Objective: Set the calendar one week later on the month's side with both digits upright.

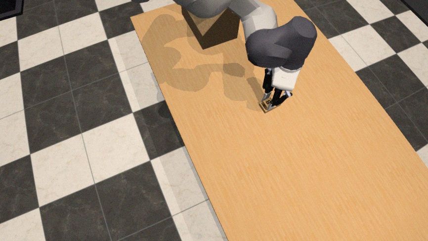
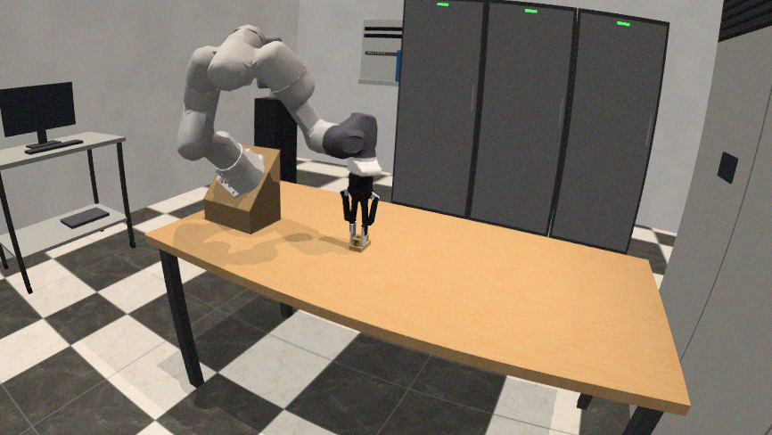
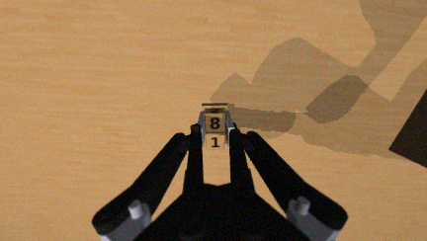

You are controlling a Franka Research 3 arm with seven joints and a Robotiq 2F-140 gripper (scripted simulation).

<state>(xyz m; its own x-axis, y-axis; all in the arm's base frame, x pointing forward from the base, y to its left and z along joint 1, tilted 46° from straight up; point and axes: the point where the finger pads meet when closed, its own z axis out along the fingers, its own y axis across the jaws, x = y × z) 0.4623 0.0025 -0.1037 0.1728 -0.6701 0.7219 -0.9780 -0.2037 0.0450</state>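
My gripper (image 1: 267, 101) (image 2: 357, 235) (image 3: 214, 119) points down at the small wooden tray (image 1: 265, 111) (image 2: 355, 249), shut on a light wooden cube (image 3: 214, 123). The cube's upper face shows a dark 8, upright in the wrist view. A lighter face with a 1 shows just below it there; whether it belongs to the same cube is unclear. The cube is in or just above the tray; contact with its floor is hidden. The tray looks flat on the table. The second cube and the month's name cannot be made out clearly behind the fingers.
The tray is on the wooden table (image 1: 314, 155) (image 2: 486, 302), away from its edges. The arm's angular wooden base block (image 1: 220, 32) (image 2: 253, 208) stands at the table's far left in the exterior view. The arm's shadow falls between block and tray.
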